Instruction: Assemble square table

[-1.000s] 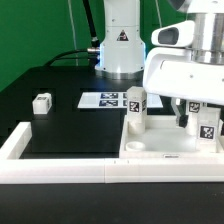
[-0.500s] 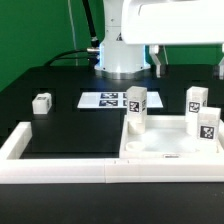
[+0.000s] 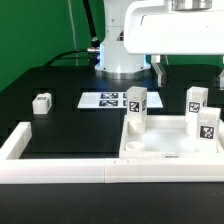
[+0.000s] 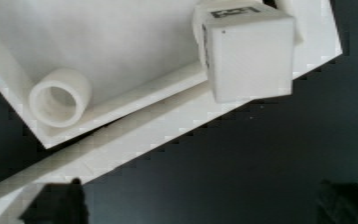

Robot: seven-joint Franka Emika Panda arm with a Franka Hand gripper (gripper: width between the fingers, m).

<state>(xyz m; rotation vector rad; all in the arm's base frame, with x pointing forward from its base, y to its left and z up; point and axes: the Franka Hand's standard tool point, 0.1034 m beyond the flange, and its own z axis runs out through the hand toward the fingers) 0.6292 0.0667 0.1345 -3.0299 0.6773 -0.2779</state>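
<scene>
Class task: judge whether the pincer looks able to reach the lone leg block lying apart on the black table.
Probably yes: the leg block lies alone, and the raised pincer stands open.

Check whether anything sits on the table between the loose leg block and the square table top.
Nothing visible blocks that path. The loose leg block lies alone on the black table toward the exterior view's left. Between it and the square table top, the only thing nearby is the flat marker board, which lies farther back, off the direct line.

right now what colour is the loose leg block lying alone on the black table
White, with a black-and-white tag on its side; the loose leg block shows best in the exterior view.
</scene>
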